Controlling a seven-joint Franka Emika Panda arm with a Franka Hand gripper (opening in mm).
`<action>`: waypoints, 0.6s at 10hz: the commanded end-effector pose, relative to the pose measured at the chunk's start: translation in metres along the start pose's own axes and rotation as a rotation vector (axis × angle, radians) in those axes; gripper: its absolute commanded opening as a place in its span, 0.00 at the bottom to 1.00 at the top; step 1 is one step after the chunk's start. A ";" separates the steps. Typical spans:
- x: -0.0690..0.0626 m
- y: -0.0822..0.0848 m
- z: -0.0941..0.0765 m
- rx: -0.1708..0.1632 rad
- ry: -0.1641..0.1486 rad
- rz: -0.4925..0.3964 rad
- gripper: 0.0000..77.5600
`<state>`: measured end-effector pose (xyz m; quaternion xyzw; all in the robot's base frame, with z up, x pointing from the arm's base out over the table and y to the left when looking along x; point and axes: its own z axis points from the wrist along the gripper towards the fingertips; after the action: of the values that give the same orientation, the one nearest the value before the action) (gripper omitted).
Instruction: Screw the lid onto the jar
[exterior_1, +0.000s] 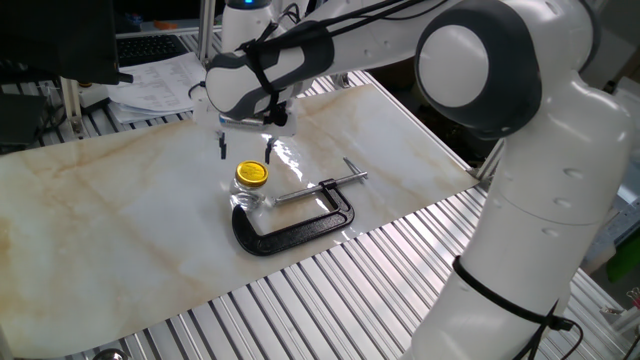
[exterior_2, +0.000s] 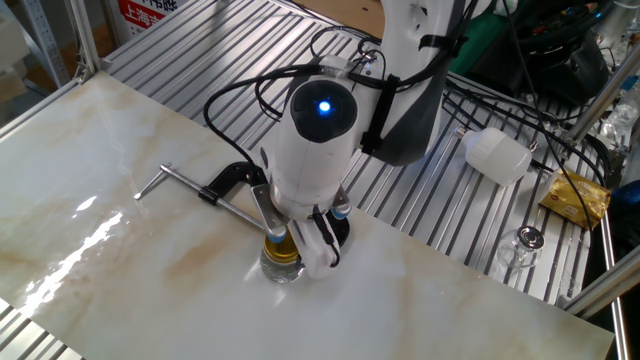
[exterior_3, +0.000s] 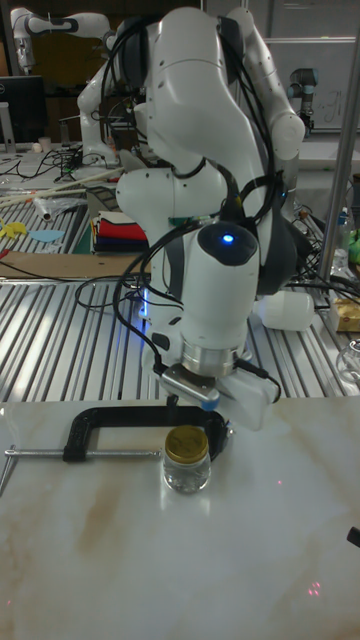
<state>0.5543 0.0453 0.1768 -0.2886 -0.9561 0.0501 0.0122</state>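
The jar (exterior_1: 248, 193) is standing upright on the marble table (exterior_1: 120, 210), touching or just beside the black C-clamp (exterior_1: 295, 222), within the clamp's open throat on the screw side. The lid (exterior_1: 251, 175) is sitting on the jar's mouth and appears level; whether its threads are engaged cannot be told from these views.

The gripper (exterior_1: 245, 150) is hovering just above the lid with its jaws apart and nothing between them. In one fixed view, the two fingertips (exterior_1: 222, 148) are hanging on either side of the lid's position, clear of its rim. In the other fixed view, the wrist housing is hiding part of the lid, so contact cannot be confirmed there. The tall fixed view is showing the lid (exterior_3: 187, 443) uncovered below the gripper (exterior_3: 200, 402).

Judged step: holding still above the jar, ready to grasp the lid for turning. To do this well, the operator is advised as follows:

- The fingers should be centred on the lid's axis, so both pads meet the rim together.
- The descent should stop at the lid's edge, not the glass below.
- Closing force should be moderate; the lid is shallow and may tilt or cross-thread.
- Rotation should stay about the vertical axis, with light downward pressure.
- The jar may spin with the lid unless the clamp is restraining it.
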 end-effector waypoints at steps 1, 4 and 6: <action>-0.024 0.006 0.016 0.001 -0.092 -0.818 1.00; -0.024 0.003 0.026 -0.047 -0.098 -0.814 1.00; -0.021 0.000 0.033 -0.072 -0.095 -0.812 1.00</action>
<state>0.5599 0.0425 0.1702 -0.1799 -0.9824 0.0501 0.0050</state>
